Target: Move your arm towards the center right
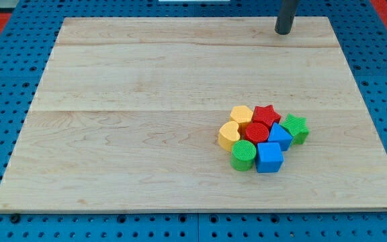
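My tip (283,31) at top right, far from blocks.

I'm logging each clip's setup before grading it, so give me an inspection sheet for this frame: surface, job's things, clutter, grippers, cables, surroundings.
Surface: pale wooden board, flat, nothing spilled or marked.
Job's things: my tip rests near the view's top, right of centre, well above the blocks and touching none.
Clutter: one tight cluster at the view's lower right: yellow hexagon block, red star block, green star block, red cylinder, yellow block of unclear shape, blue block partly hidden, green cylinder, blue cube.
Grippers: none; the arm ends in a rod.
Cables: nothing seen.
Surroundings: blue perforated base around the board; red patches at the top corners.
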You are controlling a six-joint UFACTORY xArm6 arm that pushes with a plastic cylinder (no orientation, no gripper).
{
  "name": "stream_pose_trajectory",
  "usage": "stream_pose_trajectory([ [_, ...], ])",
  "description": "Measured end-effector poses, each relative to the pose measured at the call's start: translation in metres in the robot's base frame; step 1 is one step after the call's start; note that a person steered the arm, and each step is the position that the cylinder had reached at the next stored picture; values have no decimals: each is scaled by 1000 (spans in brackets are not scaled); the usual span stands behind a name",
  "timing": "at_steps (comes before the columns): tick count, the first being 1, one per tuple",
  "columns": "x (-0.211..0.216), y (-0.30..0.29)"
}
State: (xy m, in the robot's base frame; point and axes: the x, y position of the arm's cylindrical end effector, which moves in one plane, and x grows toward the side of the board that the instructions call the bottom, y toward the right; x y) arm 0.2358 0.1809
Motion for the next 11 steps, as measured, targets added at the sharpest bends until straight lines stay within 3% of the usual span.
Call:
stream_pose_trajectory([
  [4, 1, 10],
  [6, 63, 20],
  [11, 72, 4],
])
